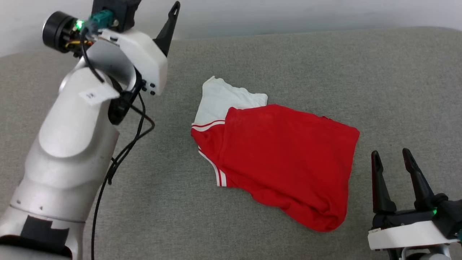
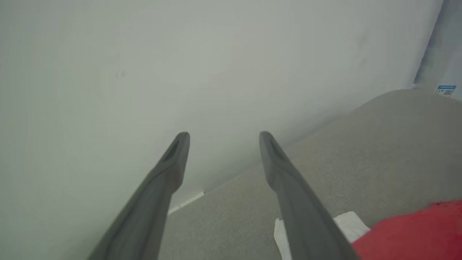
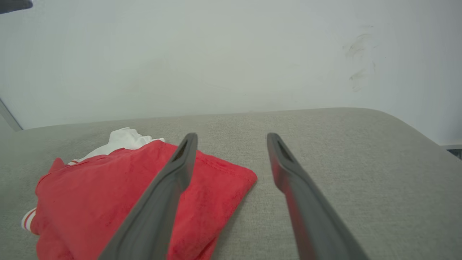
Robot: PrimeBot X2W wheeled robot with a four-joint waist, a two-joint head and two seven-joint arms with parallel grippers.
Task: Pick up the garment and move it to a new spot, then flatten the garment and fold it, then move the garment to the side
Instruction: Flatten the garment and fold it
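Fingers on both my grippers are spread, holding nothing. I see the garment (image 1: 285, 162) lying folded in the middle of the grey fabric surface (image 1: 325, 65), its white sleeve far-left. My right gripper (image 1: 391, 153) sits just right of it, and my left gripper (image 2: 223, 135) points at the wall (image 2: 144, 54), far left.

— Where's the head camera looking?
— Down on the cushion (image 1: 288, 54), shirt (image 1: 285, 155) mid-frame.
— And the wrists?
— Both face the wall (image 2: 216, 54). The right sits low, close beside the shirt; the left catches just its corner.
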